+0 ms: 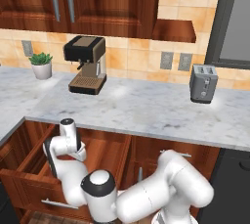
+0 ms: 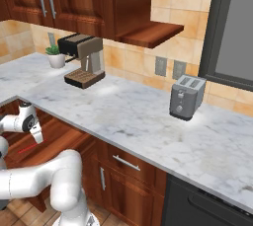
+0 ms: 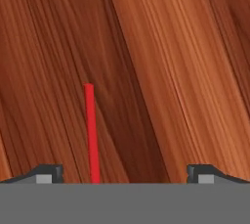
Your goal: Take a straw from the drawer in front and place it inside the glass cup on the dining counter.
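The drawer (image 1: 105, 152) is pulled out below the front edge of the marble worktop (image 1: 146, 108). The gripper (image 3: 125, 171) is held wide apart above the drawer's wooden floor, with nothing gripped. The red straw (image 3: 90, 130) is seen lying flat on that floor, between the fingertips (image 3: 49, 173) and nearer the left one.
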Robot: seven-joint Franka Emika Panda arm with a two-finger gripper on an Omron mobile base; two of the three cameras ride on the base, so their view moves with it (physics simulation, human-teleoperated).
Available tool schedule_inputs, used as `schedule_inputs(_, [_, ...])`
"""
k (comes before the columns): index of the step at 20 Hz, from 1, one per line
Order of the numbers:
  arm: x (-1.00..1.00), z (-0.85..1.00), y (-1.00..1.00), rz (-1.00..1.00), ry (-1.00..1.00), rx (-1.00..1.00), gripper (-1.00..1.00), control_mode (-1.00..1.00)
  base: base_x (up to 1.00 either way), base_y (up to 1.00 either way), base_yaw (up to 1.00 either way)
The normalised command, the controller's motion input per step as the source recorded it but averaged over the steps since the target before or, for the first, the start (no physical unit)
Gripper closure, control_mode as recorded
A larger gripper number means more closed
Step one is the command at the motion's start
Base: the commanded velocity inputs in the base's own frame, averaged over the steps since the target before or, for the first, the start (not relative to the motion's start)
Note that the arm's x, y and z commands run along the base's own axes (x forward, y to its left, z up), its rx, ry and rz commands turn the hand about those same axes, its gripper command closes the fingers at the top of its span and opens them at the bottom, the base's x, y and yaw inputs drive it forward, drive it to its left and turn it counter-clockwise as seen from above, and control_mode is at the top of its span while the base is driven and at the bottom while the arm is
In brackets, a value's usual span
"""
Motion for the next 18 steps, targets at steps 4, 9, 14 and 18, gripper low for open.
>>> schedule_inputs(4, [0.33, -0.31, 0.18, 0.00, 0.11, 0.00, -1.00, -1.00, 0.00, 0.00, 0.00])
schedule_inputs(9, [0.26, -0.24, 0.25, 0.00, 0.10, 0.00, -1.00, -1.00, 0.00, 0.00, 0.00])
schedule_inputs(14, [0.04, -0.24, 0.16, -0.01, 0.04, -0.01, -1.00, -1.00, 0.00, 0.00, 0.00])
schedule_inputs(18, [-0.09, -0.28, 0.00, -0.05, 0.00, -0.03, -1.00, -1.00, 0.00, 0.00, 0.00])
